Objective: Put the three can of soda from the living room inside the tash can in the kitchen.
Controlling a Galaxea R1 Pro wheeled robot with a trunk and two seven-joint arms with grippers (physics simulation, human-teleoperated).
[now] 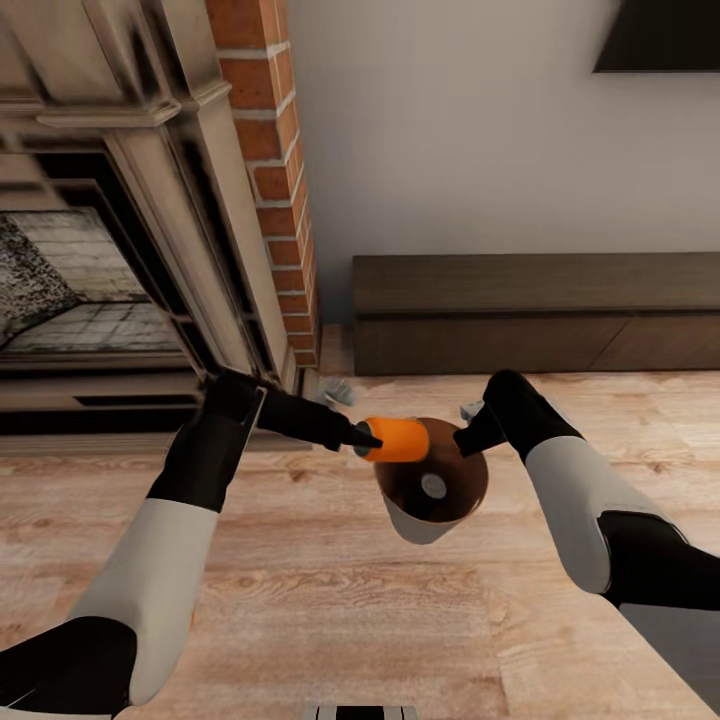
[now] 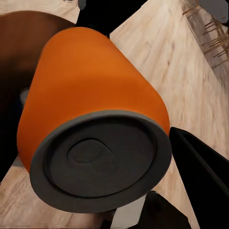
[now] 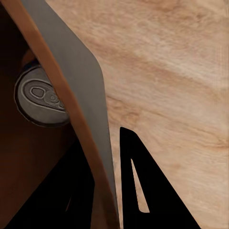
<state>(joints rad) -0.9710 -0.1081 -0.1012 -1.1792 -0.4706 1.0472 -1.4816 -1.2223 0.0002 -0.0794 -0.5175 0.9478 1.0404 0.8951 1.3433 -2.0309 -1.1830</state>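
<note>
My left gripper (image 1: 362, 438) is shut on a bright orange soda can (image 1: 397, 440), held on its side over the far-left rim of the tash can (image 1: 420, 528). In the left wrist view the orange can (image 2: 90, 95) shows its grey end, with the bin's brown inside (image 2: 19, 57) behind it. Another can's grey top (image 1: 433, 486) lies inside the bin; its colour is hidden. My right gripper (image 1: 468, 432) is shut on the bin's rim, its fingers astride the grey wall (image 3: 81, 95), with the inner can (image 3: 40, 98) beside it. The bin hangs tilted above the wood floor.
A dark fireplace (image 1: 90, 280) with a brick flank (image 1: 280, 170) stands at the left. A low dark cabinet (image 1: 530, 310) runs along the grey wall ahead, under a dark screen (image 1: 660, 35). Light wood floor (image 1: 330, 610) lies below the arms.
</note>
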